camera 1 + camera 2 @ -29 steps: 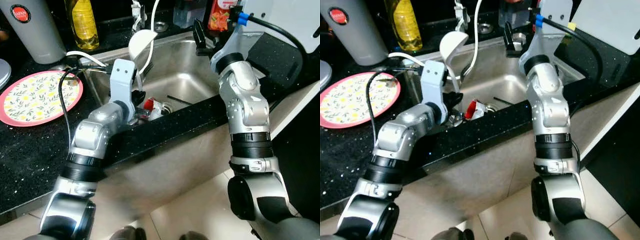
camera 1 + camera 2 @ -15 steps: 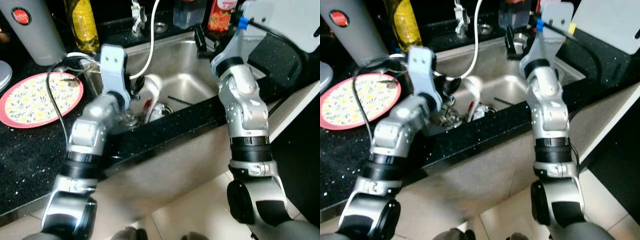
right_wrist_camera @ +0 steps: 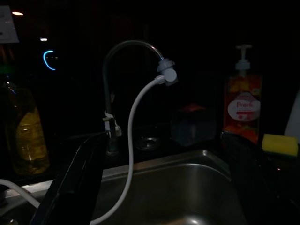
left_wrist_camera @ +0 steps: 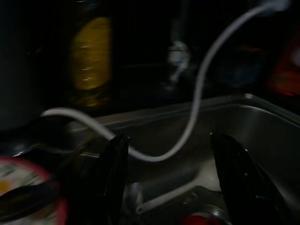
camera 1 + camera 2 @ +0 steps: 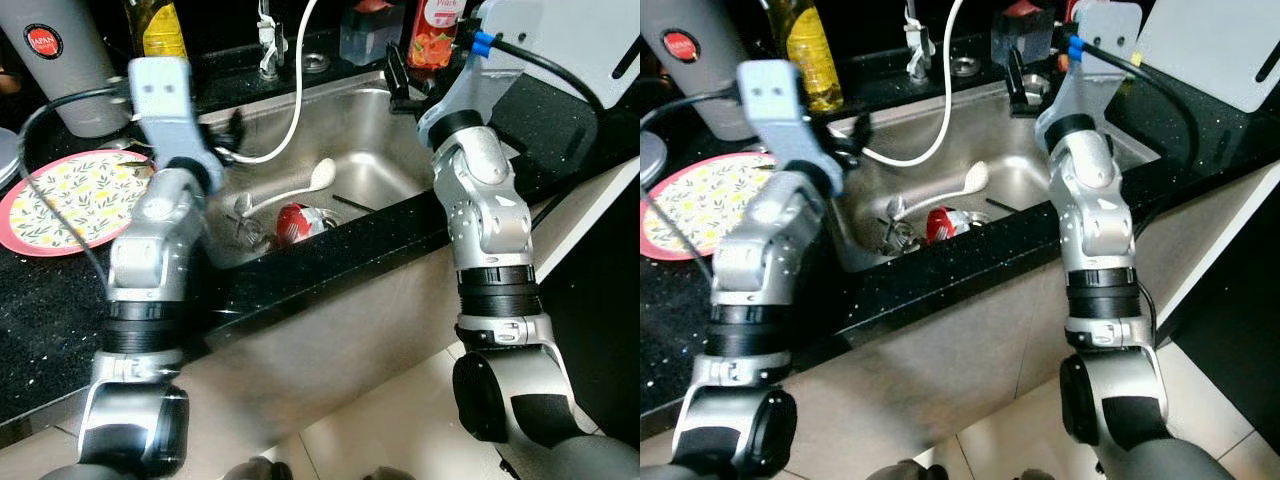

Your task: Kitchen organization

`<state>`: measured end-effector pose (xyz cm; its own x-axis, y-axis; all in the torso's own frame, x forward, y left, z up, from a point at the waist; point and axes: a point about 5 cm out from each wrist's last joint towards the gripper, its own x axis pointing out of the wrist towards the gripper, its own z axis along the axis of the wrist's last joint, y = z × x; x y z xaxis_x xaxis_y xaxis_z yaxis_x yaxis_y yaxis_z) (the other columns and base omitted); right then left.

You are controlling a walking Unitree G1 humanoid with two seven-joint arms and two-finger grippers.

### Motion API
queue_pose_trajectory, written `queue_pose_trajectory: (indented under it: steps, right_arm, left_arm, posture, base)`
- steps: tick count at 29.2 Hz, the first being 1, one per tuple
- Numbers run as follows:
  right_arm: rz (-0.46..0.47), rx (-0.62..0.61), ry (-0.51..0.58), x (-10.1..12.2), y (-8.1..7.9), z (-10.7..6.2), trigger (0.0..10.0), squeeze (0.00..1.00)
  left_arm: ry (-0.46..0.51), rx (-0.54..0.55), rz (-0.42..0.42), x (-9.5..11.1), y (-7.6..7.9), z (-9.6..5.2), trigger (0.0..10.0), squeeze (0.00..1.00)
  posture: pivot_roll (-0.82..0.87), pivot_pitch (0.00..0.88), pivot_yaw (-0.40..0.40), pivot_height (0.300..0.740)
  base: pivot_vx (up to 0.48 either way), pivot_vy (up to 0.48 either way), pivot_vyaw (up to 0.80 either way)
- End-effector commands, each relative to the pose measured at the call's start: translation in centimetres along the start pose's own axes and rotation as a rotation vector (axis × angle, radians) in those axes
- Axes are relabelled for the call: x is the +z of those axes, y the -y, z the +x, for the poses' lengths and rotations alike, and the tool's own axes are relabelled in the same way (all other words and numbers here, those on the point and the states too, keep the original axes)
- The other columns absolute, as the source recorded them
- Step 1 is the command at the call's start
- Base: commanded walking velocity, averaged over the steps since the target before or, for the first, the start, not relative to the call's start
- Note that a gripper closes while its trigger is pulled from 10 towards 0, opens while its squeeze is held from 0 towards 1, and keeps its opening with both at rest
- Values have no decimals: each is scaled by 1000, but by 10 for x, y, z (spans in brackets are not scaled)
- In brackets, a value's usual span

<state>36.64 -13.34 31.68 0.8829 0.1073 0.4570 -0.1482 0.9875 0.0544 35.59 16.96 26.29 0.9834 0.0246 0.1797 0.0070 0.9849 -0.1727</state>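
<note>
The white ladle (image 5: 297,189) lies in the steel sink (image 5: 385,125), bowl up toward the back and handle pointing down to the cutlery pile (image 5: 250,225) beside a red can (image 5: 297,221). It seems light, stiff and probably wet, so the thin handle near the middle is the best place to hold. The left end effector (image 4: 171,180) hovers over the sink's left edge, fingers spread and empty. The right end effector (image 3: 159,180) is spread too, near the back rim on the right.
</note>
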Motion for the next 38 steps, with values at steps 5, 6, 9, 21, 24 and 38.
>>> queue_pose_trajectory:
  steps: [5, 6, 9, 21, 24, 38]
  right_arm:
    - [9, 7, 0, -1, -2, 1, 10000, 0]
    - [7, 8, 0, -1, -2, 2, 10000, 0]
    - [3, 8, 6, 1, -1, 3, 10000, 0]
    - [-23, 5, 6, 2, 3, 0, 10000, 0]
    - [-38, -12, 13, 4, 8, -1, 10000, 0]
    - [-61, -35, -6, 1, 14, -6, 10000, 0]
  left_arm:
    - [-26, 196, 6, 3, -34, 6, 10000, 0]
    - [-36, 232, 2, 4, -38, 9, 10000, 0]
    - [-50, 279, -22, 7, -43, 18, 10000, 1000]
    - [-82, 347, -109, 11, -49, 43, 10000, 1000]
    - [-123, 386, -141, 9, -53, 54, 10000, 0]
    - [-168, 552, -103, -10, -71, 51, 10000, 0]
  posture:
    - [61, 0, 14, 740]
    - [60, 0, 13, 740]
    - [55, 0, 14, 740]
    - [-6, 0, 34, 740]
    - [-38, 0, 54, 740]
    - [-52, 0, 52, 740]
  base:
    - [0, 0, 0]
    - [0, 0, 0]
    - [0, 0, 0]
    - [0, 0, 0]
    - [0, 0, 0]
    - [0, 0, 0]
